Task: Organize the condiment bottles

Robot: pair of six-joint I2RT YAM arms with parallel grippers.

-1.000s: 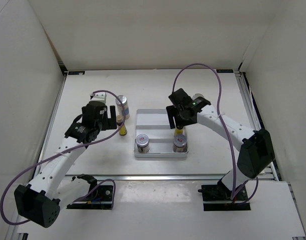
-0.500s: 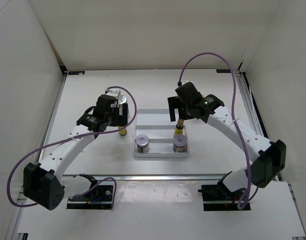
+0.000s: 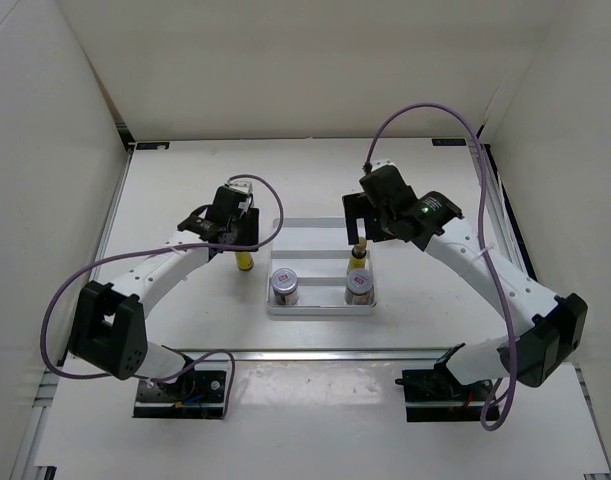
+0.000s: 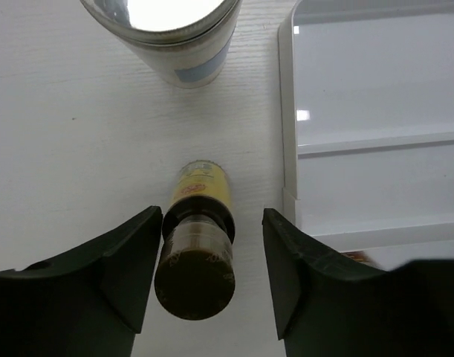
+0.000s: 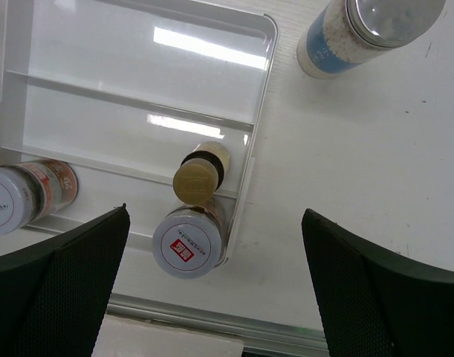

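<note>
Pickup of loose yellow bottle (image 4: 198,186) by left gripper (image 4: 212,222), as I judged the step. Bottle stood upright on table (image 4: 78,149), just off the tray (image 4: 287,111) rim, at tray's 9 o'clock in top view. Jaws were half-spread, one either side of the dark cap. A gap showed at the tray-side finger; the outer finger (image 4: 130,260) was at or v. near the cap. Not pinching, far as seen.

To do it well:
- Bottle sat off-centre betw. the fingers, so nudge wrist toward 9 o'clock (wrist view) before closing, else one finger would likely shove and tip it.
- Small, top-heavy thing; probably safer to close on neck/body than on cap alone.
- Lift straight up: white bottle (image 4: 171,37) stood near, at 12 o'clock.
- Carry over rim toward 3 o'clock and set down in middle slot, where second yellow bottle (image 5: 200,172) stood at the 3 o'clock end.

Right gripper (image 5: 215,214) was spread wide, holding nothing, above the tray's 3 o'clock end. Would want it kept out of the left arm's path.

One jar (image 5: 188,244) and other jar (image 5: 15,204) stood in the near slot. Other white bottle (image 5: 360,33) stood on table at tray's 1 o'clock.

Hidden / unclear:
- Both white bottles mostly covered by the arms in top view; each cut off at frame edge in wrist views.
- Couldn't tell if outer finger touched the cap.
- Jar lid marks too small to read.
</note>
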